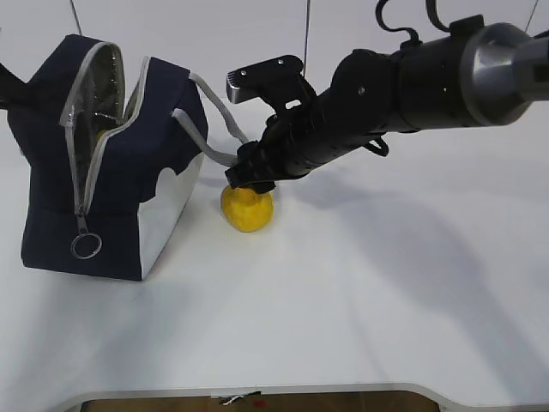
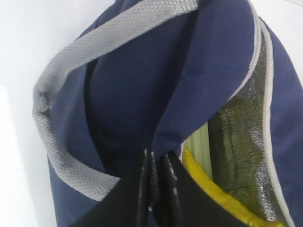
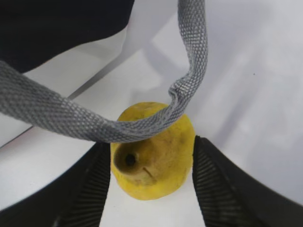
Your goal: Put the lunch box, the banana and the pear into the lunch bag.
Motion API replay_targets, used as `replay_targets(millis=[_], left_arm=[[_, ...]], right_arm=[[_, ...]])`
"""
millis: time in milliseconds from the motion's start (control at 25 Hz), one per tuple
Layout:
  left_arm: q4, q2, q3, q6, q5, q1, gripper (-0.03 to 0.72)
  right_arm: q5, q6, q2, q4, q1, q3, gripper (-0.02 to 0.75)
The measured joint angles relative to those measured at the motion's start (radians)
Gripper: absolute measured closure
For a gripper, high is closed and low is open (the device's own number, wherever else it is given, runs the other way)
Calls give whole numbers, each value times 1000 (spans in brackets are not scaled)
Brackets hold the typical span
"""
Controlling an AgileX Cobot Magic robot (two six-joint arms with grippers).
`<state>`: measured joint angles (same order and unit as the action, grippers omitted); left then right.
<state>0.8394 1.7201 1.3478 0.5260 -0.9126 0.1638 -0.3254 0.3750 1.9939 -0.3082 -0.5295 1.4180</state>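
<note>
The lunch bag is navy blue with white lower side panels, a grey zipper, woven grey webbing handles and a silvery foil lining. The pear is yellow-orange with a brown stem pit. The table is white. The ribbed fingers are black.

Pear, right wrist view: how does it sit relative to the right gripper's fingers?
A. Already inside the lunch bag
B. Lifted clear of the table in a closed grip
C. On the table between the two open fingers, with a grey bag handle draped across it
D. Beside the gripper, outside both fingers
C: the pear rests on the table between the right gripper's spread fingers, with the grey handle crossing it.
</note>
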Motion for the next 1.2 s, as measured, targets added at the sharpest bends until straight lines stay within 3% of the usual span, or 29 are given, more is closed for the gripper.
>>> replay_targets(millis=[400,1200], left_arm=[[0,0,0,0,7,0,662],[0,0,0,0,9,0,662]], right_arm=[[18,17,13,-80,0,-4,286],[100,19,65,-113,-2,-4,289]])
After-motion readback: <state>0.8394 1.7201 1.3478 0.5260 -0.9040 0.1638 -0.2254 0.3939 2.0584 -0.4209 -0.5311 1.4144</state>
